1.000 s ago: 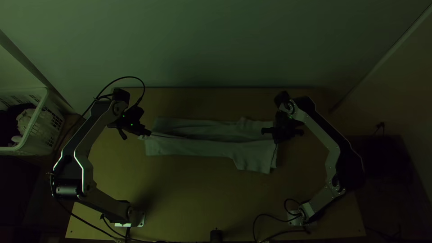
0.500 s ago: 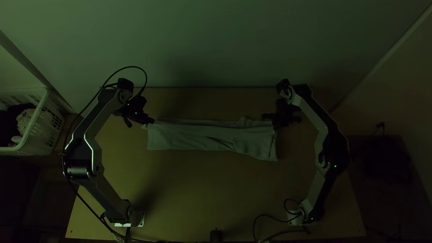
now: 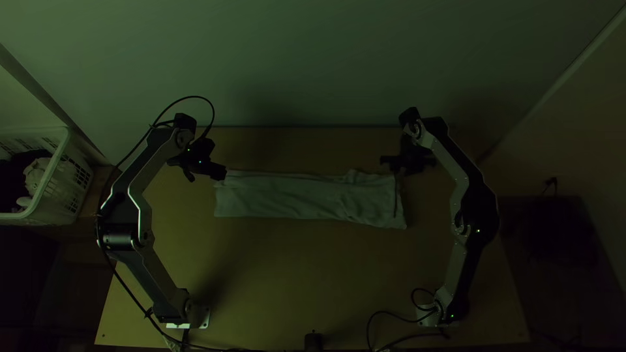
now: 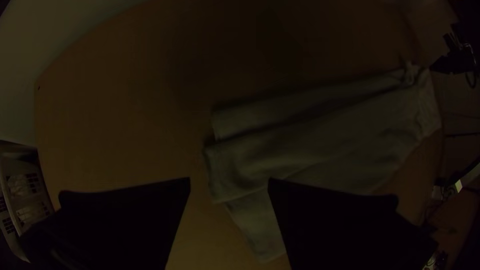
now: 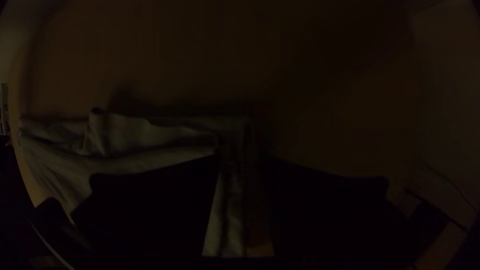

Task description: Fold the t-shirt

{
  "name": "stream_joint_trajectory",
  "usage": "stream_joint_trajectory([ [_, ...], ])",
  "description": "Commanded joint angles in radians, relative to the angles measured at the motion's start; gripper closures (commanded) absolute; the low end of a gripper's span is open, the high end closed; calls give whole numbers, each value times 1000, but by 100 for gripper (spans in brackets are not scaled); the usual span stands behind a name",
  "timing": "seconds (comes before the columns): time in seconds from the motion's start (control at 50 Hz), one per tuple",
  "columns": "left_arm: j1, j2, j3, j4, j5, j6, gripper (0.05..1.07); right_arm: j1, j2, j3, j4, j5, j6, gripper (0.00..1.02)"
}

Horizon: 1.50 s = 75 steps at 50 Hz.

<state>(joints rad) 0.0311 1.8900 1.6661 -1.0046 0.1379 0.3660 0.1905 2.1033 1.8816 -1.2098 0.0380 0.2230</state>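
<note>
Beside your worktop (image 3: 297,280), at your left, the white basket (image 3: 63,171) holds dark and pale cloth. Your t-shirt (image 3: 287,195) lies in a long folded strip, nearer the far edge than the near one. Your left pincer (image 3: 220,173) and right pincer (image 3: 405,166), at its opposite ends, are both released, fingers apart.

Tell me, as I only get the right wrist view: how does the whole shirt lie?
Observer: Seen from above, the shirt lies in a long, narrow strip across the table.
Visitor: Funny, I only get part of it. Is the other tool pinching the cloth?
Observer: No, the left tool has its fingers apart, with bare wood and some cloth visible between them.
</note>
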Motion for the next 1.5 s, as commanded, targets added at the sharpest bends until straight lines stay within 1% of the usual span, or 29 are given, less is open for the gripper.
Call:
stream_joint_trajectory([
  [0.0,21,-9,17,11,51,-25,12,-20,-6,25,-17,13,-8,5],
  [0.02,27,-12,15,21,63,-32,12,-25,-12,30,-20,13,-7,2],
  [0.1,58,-29,11,41,117,-50,12,-28,-39,39,-43,11,-8,2],
  [0.22,127,-60,-14,78,302,-75,10,-37,-100,31,-43,-7,-4,3],
  [0.36,178,-69,-49,92,355,-99,10,-45,-163,45,-46,-20,26,3],
  [0.46,217,-83,-98,118,405,-113,10,-57,-198,79,-45,-43,55,3],
  [0.62,279,-121,-220,176,540,-134,10,-82,-236,172,-43,-92,110,3],
  [0.76,293,-137,-339,267,551,-147,10,-102,-262,246,-42,-142,150,3],
  [0.82,299,-132,-373,288,566,-147,10,-106,-276,264,-42,-171,156,3],
  [0.92,302,-127,-424,333,578,-147,10,-112,-292,290,-40,-178,170,3],
  [1.24,286,-69,-503,396,591,-144,10,-120,-336,286,-42,-184,171,3],
  [1.48,217,-40,-522,459,598,-193,10,-109,-353,290,-40,-184,182,3],
])
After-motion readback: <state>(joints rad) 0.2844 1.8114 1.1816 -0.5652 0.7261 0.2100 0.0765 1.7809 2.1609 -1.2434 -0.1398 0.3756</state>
